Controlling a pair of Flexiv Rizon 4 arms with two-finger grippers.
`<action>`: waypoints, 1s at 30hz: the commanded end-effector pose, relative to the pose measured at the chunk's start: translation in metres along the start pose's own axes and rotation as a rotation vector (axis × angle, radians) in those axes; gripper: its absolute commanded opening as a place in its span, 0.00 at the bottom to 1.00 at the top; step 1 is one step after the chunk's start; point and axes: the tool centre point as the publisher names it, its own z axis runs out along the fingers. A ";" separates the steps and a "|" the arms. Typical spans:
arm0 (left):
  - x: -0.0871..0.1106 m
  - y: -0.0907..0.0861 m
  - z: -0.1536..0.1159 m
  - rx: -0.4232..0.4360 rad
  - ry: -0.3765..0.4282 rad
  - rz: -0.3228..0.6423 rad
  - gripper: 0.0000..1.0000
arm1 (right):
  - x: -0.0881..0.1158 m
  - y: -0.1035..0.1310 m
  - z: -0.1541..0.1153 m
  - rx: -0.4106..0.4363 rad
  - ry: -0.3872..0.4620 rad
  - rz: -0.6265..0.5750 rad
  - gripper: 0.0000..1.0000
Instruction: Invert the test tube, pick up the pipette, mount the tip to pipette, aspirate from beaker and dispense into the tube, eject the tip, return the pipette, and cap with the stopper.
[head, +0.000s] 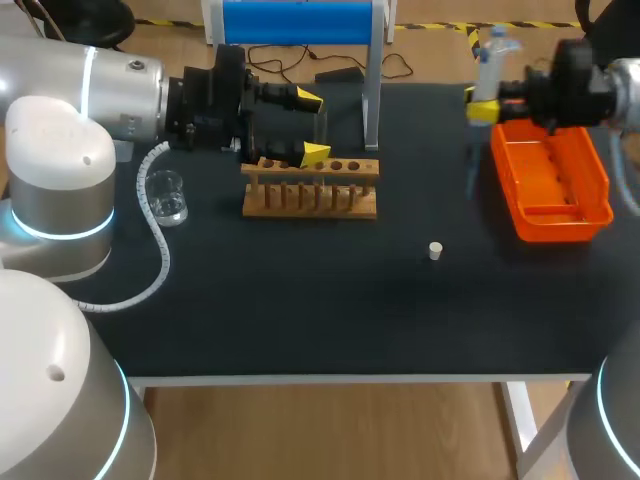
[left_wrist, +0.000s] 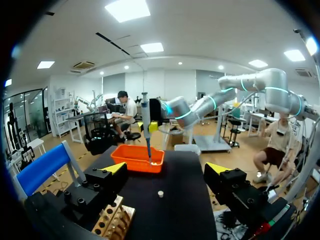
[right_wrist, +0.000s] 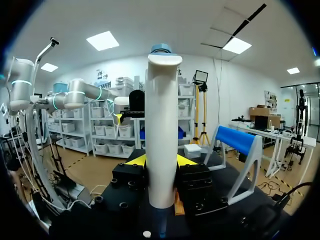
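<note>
Pipette (right_wrist: 161, 125) is up off the table, clamped upright between both fingers of the right gripper (head: 480, 104). It hangs at the back corner of the orange tray (head: 596, 180), on the side facing the table's middle. In the left wrist view its thin shaft points down into that tray. Step looks like mounting the tip, but I can't tell whether a tip is already on the shaft end. The tray floor shows faint ridged shapes and no tips I can make out. If the tip isn't on yet, next is a straight push down onto one. Then comes a long carry across the table (head: 330, 300) to the beaker (head: 166, 198), which is well apart on the far left. The shaft needs to stay vertical so it clears the rack on the way. Left gripper (left_wrist: 167, 170) has its fingers spread wide with nothing between them, sitting just above and behind the wooden rack (head: 310, 200). The rack's top row of holes shows, but I can't tell which hole, if any, has the test tube. The beaker is clear glass, upright, and seems to hold a little clear liquid, level hard to judge. Stopper (head: 435, 250) lies loose on the mat, between the rack and the tray, touching neither.
</note>
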 end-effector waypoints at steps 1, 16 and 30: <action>0.000 0.000 0.000 0.002 -0.002 0.001 1.00 | 0.002 0.004 -0.054 0.016 -0.013 -0.001 0.00; 0.000 0.000 0.000 0.002 -0.002 0.001 1.00 | -0.028 -0.015 -0.115 -0.023 0.007 0.014 0.00; 0.000 0.000 0.000 0.002 -0.002 0.001 1.00 | -0.039 -0.028 -0.142 -0.046 0.042 -0.006 0.00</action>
